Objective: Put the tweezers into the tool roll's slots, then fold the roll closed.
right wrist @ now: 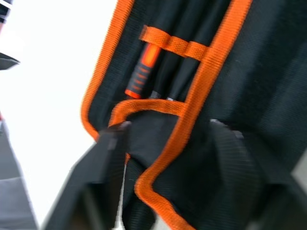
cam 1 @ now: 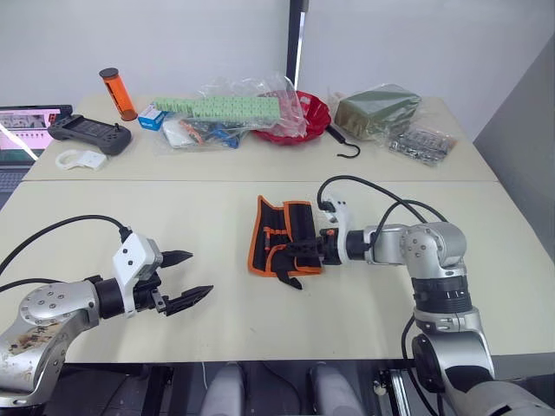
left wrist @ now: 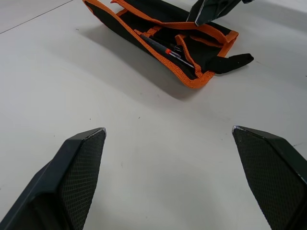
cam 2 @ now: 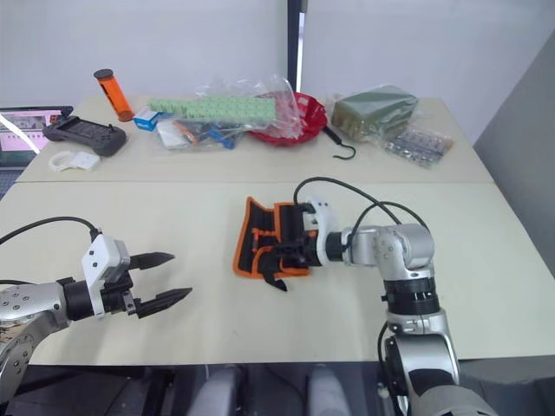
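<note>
The tool roll (cam 1: pixel 282 236), black with orange edging, lies partly folded at the table's middle, its black strap (left wrist: pixel 235 61) sticking out at the near end. My right gripper (cam 1: pixel 305 250) is opening around a fold of the roll, and the orange-edged flap (right wrist: pixel 192 110) runs between its fingers. Slim dark tools (left wrist: pixel 163 48) lie in the slots (right wrist: pixel 184 72); I cannot tell the tweezers apart from them. An orange-and-black handle (right wrist: pixel 142 74) sits under an orange loop. My left gripper (cam 1: pixel 186 277) hangs open over bare table, well to the left of the roll.
Along the far table stand a black hook (cam 1: pixel 347 149), a red bowl (cam 1: pixel 308 117), bagged green blocks (cam 1: pixel 230 108), an olive packet (cam 1: pixel 377 111), an orange tube (cam 1: pixel 115 94), a black controller (cam 1: pixel 89 133) and a laptop (cam 1: pixel 26 130). A seam (cam 1: pixel 173 180) joins the tables.
</note>
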You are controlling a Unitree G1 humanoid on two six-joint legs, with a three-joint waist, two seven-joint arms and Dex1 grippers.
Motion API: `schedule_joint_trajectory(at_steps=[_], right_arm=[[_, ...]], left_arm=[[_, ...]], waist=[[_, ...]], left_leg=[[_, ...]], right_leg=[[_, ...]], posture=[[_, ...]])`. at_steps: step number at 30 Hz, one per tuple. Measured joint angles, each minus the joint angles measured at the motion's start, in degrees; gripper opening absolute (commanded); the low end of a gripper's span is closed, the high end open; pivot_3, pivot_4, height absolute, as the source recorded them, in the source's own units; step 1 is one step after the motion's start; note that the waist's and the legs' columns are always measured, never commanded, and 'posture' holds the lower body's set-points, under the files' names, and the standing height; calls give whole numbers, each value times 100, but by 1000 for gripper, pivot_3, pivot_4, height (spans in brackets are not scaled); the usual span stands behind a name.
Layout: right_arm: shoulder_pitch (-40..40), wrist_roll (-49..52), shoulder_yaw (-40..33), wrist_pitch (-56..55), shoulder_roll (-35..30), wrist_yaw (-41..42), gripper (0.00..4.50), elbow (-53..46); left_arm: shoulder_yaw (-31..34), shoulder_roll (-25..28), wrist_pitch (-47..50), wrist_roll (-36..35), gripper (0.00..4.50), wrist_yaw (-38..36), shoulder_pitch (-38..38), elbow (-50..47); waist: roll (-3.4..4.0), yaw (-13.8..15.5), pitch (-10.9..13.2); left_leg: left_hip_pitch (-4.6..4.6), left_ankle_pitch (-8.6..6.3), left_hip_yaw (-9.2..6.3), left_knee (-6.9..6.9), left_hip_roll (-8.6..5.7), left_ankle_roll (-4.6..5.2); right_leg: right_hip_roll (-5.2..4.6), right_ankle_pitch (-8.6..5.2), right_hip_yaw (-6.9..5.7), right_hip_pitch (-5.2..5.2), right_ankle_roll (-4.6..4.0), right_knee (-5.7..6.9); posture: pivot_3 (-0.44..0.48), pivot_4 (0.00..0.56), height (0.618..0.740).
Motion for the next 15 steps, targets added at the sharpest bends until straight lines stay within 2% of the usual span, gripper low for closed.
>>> schedule_joint_trajectory(at_steps=[1, 5, 12, 15], right_arm=[[0, 28, -104, 21, 10, 39, 4465, 10], [46, 180, -403, 46, 10, 104, 4465, 120], [205, 495, -1426, 22, 54, 194, 4465, 598], [263, 572, -1494, -242, -29, 298, 3653, 512]], left_arm=[[0, 0, 0, 0, 4500, -5, 1, 7], [0, 0, 0, 0, 4500, -41, -1, 23], [-27, 4, 0, 1, 4500, -113, -200, 147], [-71, 6, 0, 0, 4500, -152, -317, 193]], waist=[[0, 4, 0], [0, 8, 0], [1, 3, 1], [1, -3, 1]], left_leg=[[-1, 0, 0, 0, -1, 0], [0, 0, 0, 0, -1, 0], [-1, 0, 1, 0, -1, 0], [-2, 0, 1, -2, -1, 0]], right_leg=[[-1, 0, 0, 0, 0, 0], [-1, 0, 0, 0, 0, -1], [0, 0, 0, 0, 0, 0], [0, 0, 0, -1, 0, -2]], posture=[[0, 150, 740], [0, 150, 740], [0, 150, 740], [0, 150, 740]])
